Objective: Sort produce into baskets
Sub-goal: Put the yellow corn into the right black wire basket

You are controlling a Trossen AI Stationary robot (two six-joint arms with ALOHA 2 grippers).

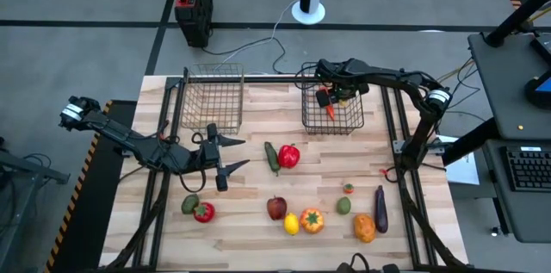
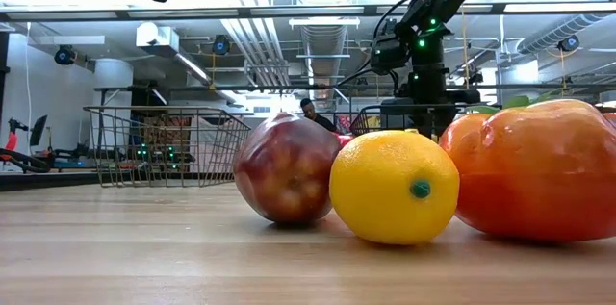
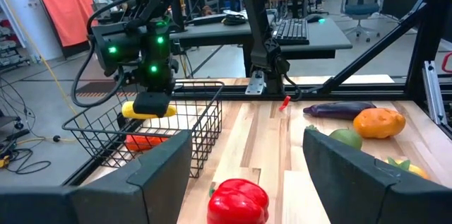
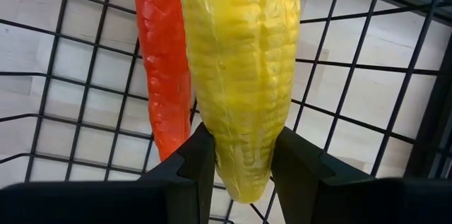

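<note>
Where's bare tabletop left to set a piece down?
Bare wood lies between the two baskets, left basket and right basket, and between the red pepper and the table's right edge. The front row, from apple to eggplant, is crowded.

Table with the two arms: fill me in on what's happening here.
The right gripper is shut on a yellow corn cob and holds it over the right basket, where an orange carrot already lies. The left gripper hangs open above the table between the empty left basket and the red pepper. About ten produce pieces are unsorted on the table.
</note>
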